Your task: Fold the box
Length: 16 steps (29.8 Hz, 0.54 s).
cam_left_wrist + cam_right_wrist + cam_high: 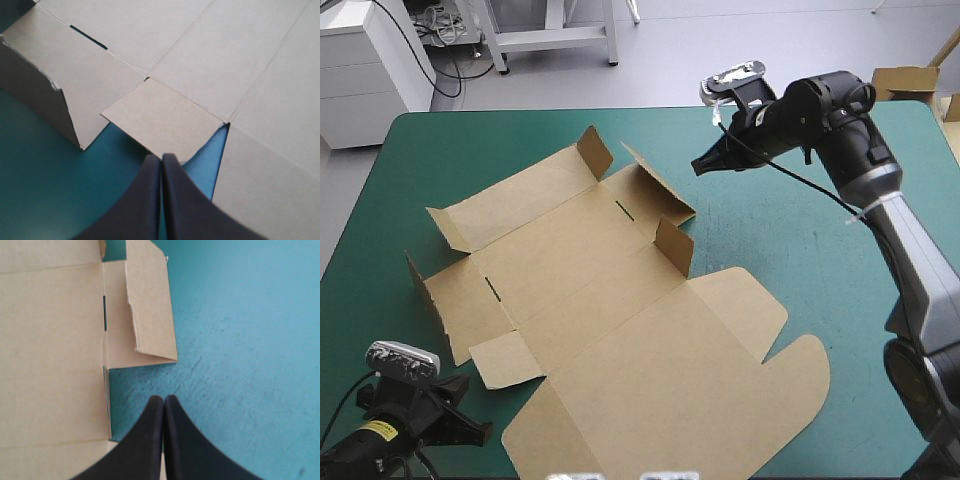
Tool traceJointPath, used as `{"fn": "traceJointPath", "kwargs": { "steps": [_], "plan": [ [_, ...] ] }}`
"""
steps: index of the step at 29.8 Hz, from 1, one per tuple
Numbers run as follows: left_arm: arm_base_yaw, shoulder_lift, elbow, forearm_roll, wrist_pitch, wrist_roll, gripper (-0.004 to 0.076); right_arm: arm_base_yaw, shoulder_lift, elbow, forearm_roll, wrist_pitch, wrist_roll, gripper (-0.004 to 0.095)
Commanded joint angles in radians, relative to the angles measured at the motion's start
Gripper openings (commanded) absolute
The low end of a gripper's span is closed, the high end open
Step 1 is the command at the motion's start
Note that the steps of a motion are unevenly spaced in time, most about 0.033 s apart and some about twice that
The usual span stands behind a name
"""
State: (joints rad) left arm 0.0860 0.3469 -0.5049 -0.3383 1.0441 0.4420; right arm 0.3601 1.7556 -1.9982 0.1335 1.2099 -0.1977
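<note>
Mostly flat, the brown box (620,300) lies spread across the teal-green worktop (790,230), some flaps half raised. Raising a wall cleanly, I judge, means sliding under a flap's free edge and hinging it along its crease. The left gripper (161,156) has fingers pressed together, empty, tip by the small corner flap (165,117); the right gripper (164,397), likewise, hovers beside the far side flap (150,305).

A teal-green table cover (800,260) lies spread; more brown board (905,82) shows past its far right corner

left claw (162,157) closed | tips at box (170,117) flap, contact unclear
</note>
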Motion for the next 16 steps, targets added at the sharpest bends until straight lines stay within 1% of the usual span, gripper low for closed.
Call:
{"fn": "traceJointPath", "kwargs": {
  "steps": [1,9,13,16],
  "plan": [
    [0.000,0.011,-0.029,-0.032,-0.047,0.001,-0.0008,-0.005,-0.127,0.076,0.003,-0.039,-0.023,-0.0021],
    [0.000,0.011,-0.029,-0.032,-0.047,0.001,-0.0008,-0.005,-0.233,0.276,0.009,-0.039,-0.023,-0.0022],
    [0.000,0.011,-0.029,-0.032,-0.047,0.001,-0.0008,-0.005,-0.233,0.304,0.023,-0.039,-0.030,-0.0021],
    [0.000,0.011,-0.029,-0.032,-0.047,0.001,-0.0008,-0.005,-0.233,0.304,0.055,-0.039,-0.054,-0.0021]
  ]
}}
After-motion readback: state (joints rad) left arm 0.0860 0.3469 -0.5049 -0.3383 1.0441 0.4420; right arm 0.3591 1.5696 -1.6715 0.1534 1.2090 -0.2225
